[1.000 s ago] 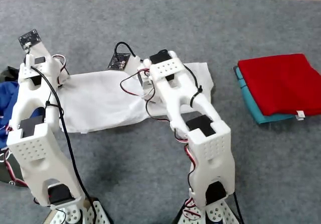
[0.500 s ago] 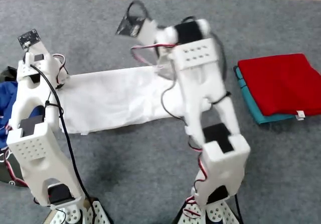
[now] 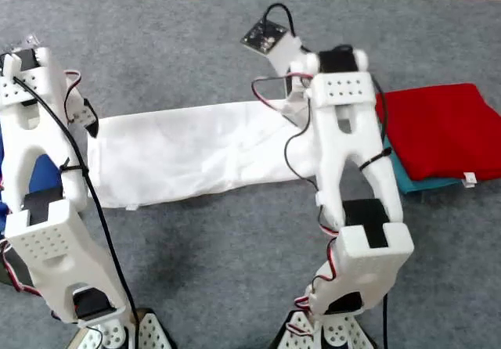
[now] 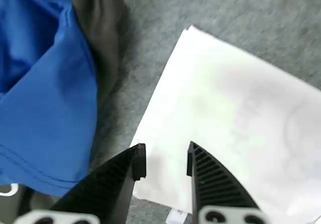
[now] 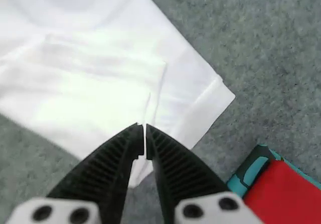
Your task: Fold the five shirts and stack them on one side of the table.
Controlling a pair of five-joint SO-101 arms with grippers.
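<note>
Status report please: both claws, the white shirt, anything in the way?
Left claw open over one end of white shirt. Right claw shut over the other end. Shirt flat, in a long band. Red shirt on teal shirt, aside.

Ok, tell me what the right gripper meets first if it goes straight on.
Probably the white shirt, near one end; the right gripper points at it, height above unclear.
</note>
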